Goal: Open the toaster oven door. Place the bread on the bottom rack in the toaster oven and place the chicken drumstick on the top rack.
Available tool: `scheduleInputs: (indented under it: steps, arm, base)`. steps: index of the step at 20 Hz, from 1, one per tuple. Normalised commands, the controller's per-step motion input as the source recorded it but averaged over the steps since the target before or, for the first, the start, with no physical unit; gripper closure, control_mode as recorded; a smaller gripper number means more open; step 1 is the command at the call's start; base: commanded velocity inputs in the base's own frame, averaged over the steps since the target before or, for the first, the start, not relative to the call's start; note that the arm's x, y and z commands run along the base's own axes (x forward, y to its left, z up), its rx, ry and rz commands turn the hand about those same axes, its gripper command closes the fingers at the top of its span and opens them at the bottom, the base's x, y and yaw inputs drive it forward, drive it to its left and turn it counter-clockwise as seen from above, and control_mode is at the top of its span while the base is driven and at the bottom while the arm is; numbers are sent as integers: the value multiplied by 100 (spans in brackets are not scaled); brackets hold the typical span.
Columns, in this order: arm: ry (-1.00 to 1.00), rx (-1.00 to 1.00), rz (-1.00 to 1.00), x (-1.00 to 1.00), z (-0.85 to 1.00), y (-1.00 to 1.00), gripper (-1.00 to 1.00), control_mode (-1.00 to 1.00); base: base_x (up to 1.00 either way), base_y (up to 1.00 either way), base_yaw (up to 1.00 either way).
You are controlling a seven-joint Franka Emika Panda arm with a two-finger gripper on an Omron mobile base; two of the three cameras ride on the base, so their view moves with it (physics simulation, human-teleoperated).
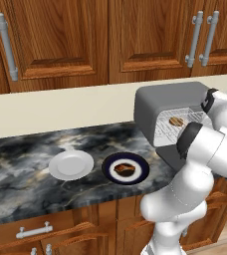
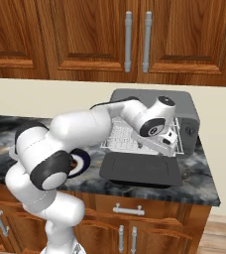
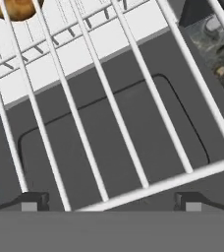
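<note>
1. The jaws (image 3: 111,204) are spread wide and released, grasping nothing, just above a pulled-out wire rack (image 3: 109,98).
2. The toaster oven door (image 2: 140,168) lies folded down, open.
3. The bread (image 1: 175,121) sits on a rack inside the toaster oven (image 1: 158,99).
4. The chicken drumstick (image 1: 124,169) rests on a dark plate (image 1: 142,172) on the table (image 1: 26,164), beside a white plate (image 1: 70,164).

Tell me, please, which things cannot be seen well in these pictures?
- Toaster oven: its right side is hidden by the arm in the left base view.
- Bread: cut off by the top edge of the hand view.
- Chicken drumstick: too small in the left base view for detail.
- Blue plate: mostly hidden behind the arm in the right base view.
</note>
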Motion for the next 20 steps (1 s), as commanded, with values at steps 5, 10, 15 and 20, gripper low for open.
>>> scheduleInputs:
  steps: [5, 10, 15, 20]
  arm:
    - [17, -11, 0, -74, -55, 0, -100, -100]
    - [11, -2, 0, -51, -24, 0, -100, -100]
    - [-22, 6, 0, -58, 49, 10, -100, -100]
    - [-26, -3, -2, -43, 5, 74, -100, -100]
  base:
    - [0, 0, 0]
    - [0, 0, 0]
    - [0, 0, 0]
    - [0, 0, 0]
